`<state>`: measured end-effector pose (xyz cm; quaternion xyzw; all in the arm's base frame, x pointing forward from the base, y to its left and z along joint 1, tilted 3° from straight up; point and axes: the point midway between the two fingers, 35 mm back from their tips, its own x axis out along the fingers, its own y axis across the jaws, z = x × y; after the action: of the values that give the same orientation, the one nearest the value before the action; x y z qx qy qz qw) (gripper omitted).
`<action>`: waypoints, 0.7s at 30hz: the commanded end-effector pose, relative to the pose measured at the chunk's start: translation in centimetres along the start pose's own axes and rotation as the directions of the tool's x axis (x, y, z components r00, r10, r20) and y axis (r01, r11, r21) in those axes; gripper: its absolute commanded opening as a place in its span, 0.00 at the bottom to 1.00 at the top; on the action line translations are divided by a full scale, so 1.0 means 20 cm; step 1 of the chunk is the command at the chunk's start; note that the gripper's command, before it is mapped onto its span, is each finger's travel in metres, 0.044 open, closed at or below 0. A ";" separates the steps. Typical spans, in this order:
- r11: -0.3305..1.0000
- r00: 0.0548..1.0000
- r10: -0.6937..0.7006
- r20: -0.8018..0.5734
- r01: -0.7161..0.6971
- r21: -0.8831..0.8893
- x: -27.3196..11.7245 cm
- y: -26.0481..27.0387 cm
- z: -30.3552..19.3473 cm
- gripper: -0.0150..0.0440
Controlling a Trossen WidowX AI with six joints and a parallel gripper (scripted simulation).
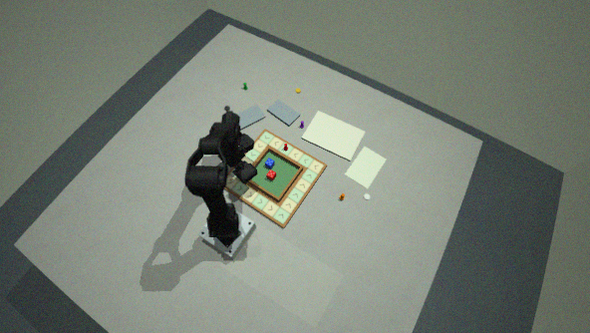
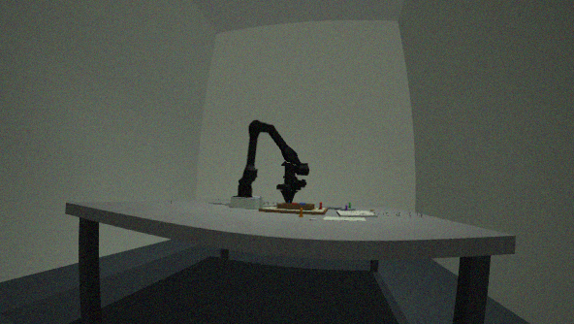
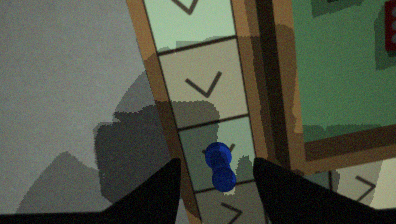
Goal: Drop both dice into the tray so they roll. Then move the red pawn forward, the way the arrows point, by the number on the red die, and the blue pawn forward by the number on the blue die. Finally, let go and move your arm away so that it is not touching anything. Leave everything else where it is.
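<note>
Reaches low over the board point(image 1: 302, 185) point(image 2: 291, 210) point(image 3: 200, 107) with a spread gripper point(image 1: 232, 177) point(image 2: 289, 202) point(image 3: 217, 165), a fingertip to either side of the blue pawn point(image 3: 218, 155), pinching nothing. Shows the blue die point(image 1: 269, 163) and red die point(image 1: 271, 174) point(image 3: 391, 27) inside the tray point(image 1: 291, 184) point(image 2: 296, 207) point(image 3: 290, 100), and the red pawn point(image 1: 285, 147) point(image 2: 320, 206) upright on the track beside it

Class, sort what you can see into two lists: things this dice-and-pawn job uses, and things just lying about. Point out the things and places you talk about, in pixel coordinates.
Used: red die point(image 1: 271, 174), blue die point(image 1: 269, 163), tray point(image 1: 290, 187), red pawn point(image 1: 286, 148) point(image 2: 320, 206), blue pawn point(image 3: 218, 154).

Lying about: green pawn point(image 1: 245, 86), purple pawn point(image 1: 302, 125), orange pawn point(image 1: 342, 197) point(image 2: 301, 212).
</note>
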<state>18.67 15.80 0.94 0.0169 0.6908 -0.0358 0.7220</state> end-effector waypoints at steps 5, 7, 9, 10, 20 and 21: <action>1.000 1.000 -0.004 0.000 0.004 -0.001 0.04 -0.01 0.00 0.46; 1.000 1.000 -0.004 0.000 0.004 -0.001 0.04 -0.01 0.00 0.37; 1.000 1.000 -0.004 0.000 0.004 -0.001 0.04 -0.01 0.00 0.31; 1.000 1.000 -0.004 0.000 0.004 -0.001 0.04 -0.01 0.00 0.30; 1.000 1.000 -0.004 0.000 0.004 -0.001 -0.01 0.00 0.00 0.25; 1.000 1.000 -0.004 0.000 0.004 -0.001 -0.03 0.00 0.01 0.25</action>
<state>18.47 15.57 0.51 0.0143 0.6938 -0.0393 0.7189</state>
